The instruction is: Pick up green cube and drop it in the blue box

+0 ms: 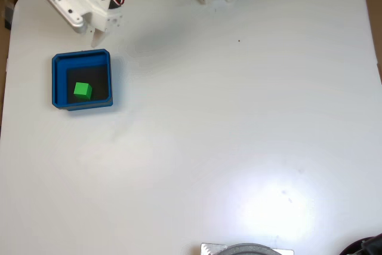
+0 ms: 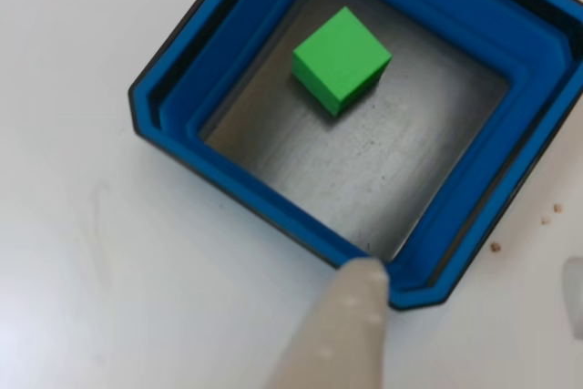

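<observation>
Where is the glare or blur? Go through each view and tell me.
Fixed view: a bright glare patch washes out the white table at lower right; the small green cube stays crisp. Other view: the nearby pale fingertip of the tool is soft, and the square blue box's dark floor shows a dull sheen.

bright green cube [image 1: 82, 91], blue box [image 1: 58, 82] with dark floor, white table [image 1: 239, 117].

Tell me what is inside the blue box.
The green cube sits on the dark floor of the blue box, apart from the walls in the close other view. The floor under the cube is covered; the rest looks bare.
</observation>
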{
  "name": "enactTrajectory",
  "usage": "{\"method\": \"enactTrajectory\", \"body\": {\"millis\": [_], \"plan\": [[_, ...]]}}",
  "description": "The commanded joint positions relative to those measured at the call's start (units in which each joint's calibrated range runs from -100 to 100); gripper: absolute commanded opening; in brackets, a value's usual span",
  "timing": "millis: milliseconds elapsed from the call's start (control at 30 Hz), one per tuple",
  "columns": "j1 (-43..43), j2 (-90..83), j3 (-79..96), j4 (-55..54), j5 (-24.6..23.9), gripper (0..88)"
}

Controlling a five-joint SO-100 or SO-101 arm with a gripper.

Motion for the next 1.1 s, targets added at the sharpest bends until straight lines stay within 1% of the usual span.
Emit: {"method": "enactTrajectory", "body": {"millis": [0, 333, 767, 900, 1067], "plan": [[-1.20, -12.12, 7.88, -1.45, 0.05, 14.6], [-3.57, -29.76, 26.37, -2.76, 0.05, 14.5], [-3.95, -51.25, 61.92, -23.22, 0.10, 14.5], [-3.95, -58.94, 71.89, -26.32, -0.15, 14.5], [-3.95, -69.64, 82.75, -27.06, -0.10, 14.5]]}}
